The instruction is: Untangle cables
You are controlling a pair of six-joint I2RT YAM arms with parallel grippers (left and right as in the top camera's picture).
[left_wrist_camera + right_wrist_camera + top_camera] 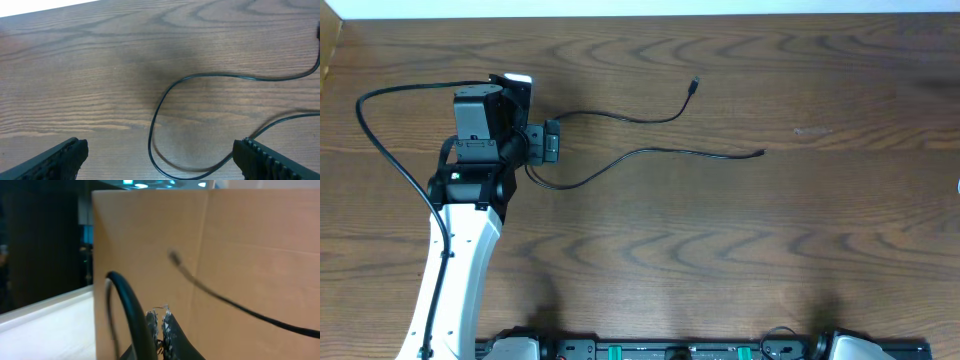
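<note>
A cable (pixel 220 75) loops between the jaws of the left gripper (pixel 161 148), spread wide. The right gripper (pixel 161 325) is pinched closed, facing cardboard (pixel 250 255).

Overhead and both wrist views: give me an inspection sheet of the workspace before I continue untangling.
Surface: wooden table, bare wood grain.
Job's things: two black cables seen, one up in the air at the right gripper, the other lying in a U-bend with both ends apart toward the right. No crossing seen, no white cord seen.
Clutter: nothing seen.
Grippers: left gripper open, its fingers either side of the cable's bend. Right gripper has its fingers shut, and a black cable is held between them.
Cables: thick black lead arcs out from the left arm.
Surroundings: tan board fills the right wrist view, dark room beside it.
</note>
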